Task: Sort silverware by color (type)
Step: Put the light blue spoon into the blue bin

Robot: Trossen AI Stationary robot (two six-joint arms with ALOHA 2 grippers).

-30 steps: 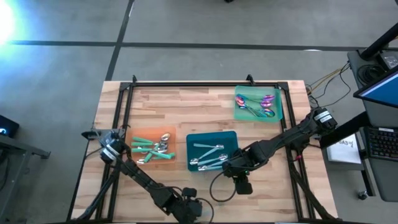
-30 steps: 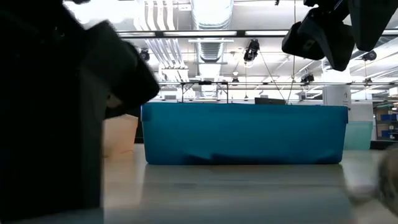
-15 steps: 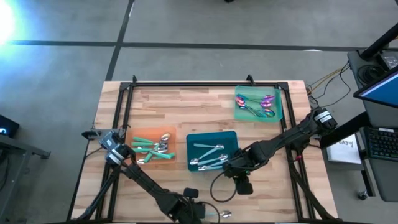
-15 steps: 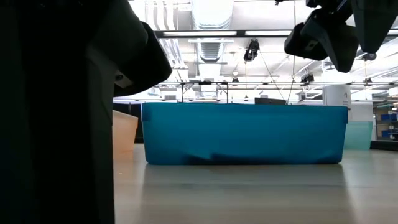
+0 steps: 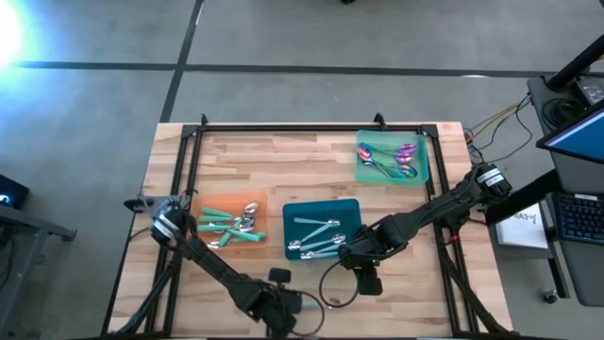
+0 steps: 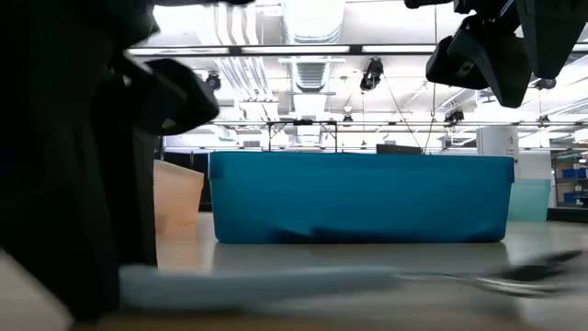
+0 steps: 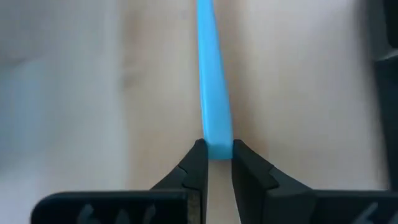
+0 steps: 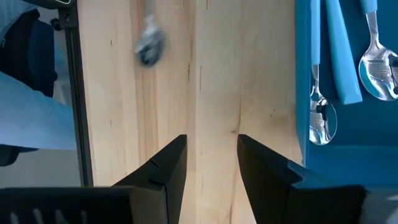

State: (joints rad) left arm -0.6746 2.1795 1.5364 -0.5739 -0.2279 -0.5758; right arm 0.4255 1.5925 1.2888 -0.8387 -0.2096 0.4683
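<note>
My left gripper [image 7: 217,149] is low at the table's near edge [image 5: 294,305], shut on a spoon with a light blue handle [image 7: 210,74]. In the low view the spoon [image 6: 276,281] stretches blurred across the front, its silver head [image 6: 533,272] to the right. My right gripper [image 8: 211,140] hangs open over bare wood beside the teal tray [image 5: 323,210], holding nothing. Teal-handled silverware lies in the teal tray and in the orange tray [image 5: 219,206]. Purple-blue pieces [image 5: 401,156] lie in the green tray [image 5: 366,170]. My left gripper pinches the free end of the spoon's blue handle [image 7: 217,144] between its two fingertips. The fingers slant steeply down and lie in line with the handle, which runs straight away from them. Whether the spoon's head still rests on the wood I cannot tell.
A black frame [image 5: 311,126] runs round the wooden table top. The three trays stand across its middle and far right. Bare wood [image 5: 415,293] lies along the near edge between and beside the arms.
My left gripper has drawn back a little from the near edge toward the table's middle and tipped more steeply downward. The blue-handled spoon has come with it and shows across the low view.
</note>
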